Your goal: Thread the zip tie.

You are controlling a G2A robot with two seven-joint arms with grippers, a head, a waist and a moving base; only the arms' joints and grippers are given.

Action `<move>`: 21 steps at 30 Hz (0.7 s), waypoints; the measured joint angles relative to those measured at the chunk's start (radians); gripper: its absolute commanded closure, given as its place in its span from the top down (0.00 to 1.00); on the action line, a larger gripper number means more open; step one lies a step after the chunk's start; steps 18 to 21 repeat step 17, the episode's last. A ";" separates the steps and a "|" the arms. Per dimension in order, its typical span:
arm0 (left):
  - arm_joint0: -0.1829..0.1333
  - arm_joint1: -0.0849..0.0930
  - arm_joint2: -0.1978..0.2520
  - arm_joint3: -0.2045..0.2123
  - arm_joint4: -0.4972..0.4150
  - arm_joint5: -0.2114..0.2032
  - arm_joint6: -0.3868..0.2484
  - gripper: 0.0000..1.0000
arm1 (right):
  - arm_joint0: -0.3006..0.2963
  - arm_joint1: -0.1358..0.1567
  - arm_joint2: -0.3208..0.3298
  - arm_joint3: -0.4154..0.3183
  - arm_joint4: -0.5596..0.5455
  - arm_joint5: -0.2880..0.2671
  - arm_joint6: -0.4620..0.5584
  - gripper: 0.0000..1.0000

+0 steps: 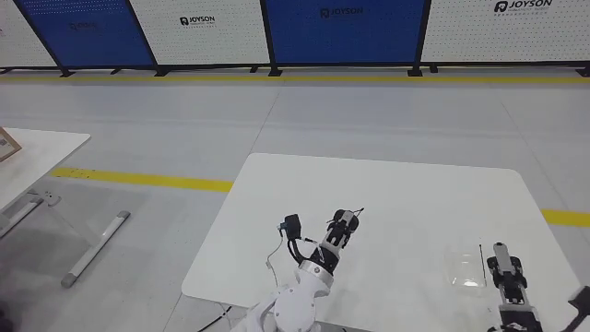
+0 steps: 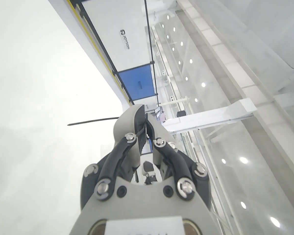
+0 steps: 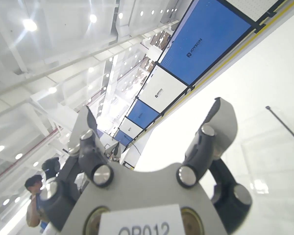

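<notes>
Left gripper (image 2: 145, 113) pinches the zip tie (image 2: 93, 121) at lower centre of the top view, right gripper (image 3: 153, 105) spread wide and empty at lower right; we judge it light, springy, slick, so we'd grab the free tail near its tip.

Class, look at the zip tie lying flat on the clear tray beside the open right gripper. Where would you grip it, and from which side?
Probably the strap's middle, from above. The zip tie lies flat and straight on the clear tray, so the right gripper should straddle its narrow width; a sideways approach would likely just push it.
</notes>
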 measured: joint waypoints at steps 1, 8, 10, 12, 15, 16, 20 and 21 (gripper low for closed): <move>-0.005 -0.003 0.002 0.014 0.024 0.013 0.037 0.00 | 0.000 -0.001 0.010 -0.001 0.029 0.019 0.003 1.00; -0.011 -0.008 0.013 0.027 0.036 0.020 0.073 0.00 | 0.001 -0.003 0.017 -0.007 0.049 0.051 0.015 1.00; -0.011 -0.008 0.013 0.027 0.036 0.020 0.073 0.00 | 0.001 -0.003 0.017 -0.007 0.049 0.051 0.015 1.00; -0.011 -0.008 0.013 0.027 0.036 0.020 0.073 0.00 | 0.001 -0.003 0.017 -0.007 0.049 0.051 0.015 1.00; -0.011 -0.008 0.013 0.027 0.036 0.020 0.073 0.00 | 0.001 -0.003 0.017 -0.007 0.049 0.051 0.015 1.00; -0.011 -0.008 0.013 0.027 0.036 0.020 0.073 0.00 | 0.001 -0.003 0.017 -0.007 0.049 0.051 0.015 1.00; -0.011 -0.008 0.013 0.027 0.036 0.020 0.073 0.00 | 0.001 -0.003 0.017 -0.007 0.049 0.051 0.015 1.00; -0.011 -0.008 0.013 0.027 0.036 0.020 0.073 0.00 | 0.001 -0.003 0.017 -0.007 0.049 0.051 0.015 1.00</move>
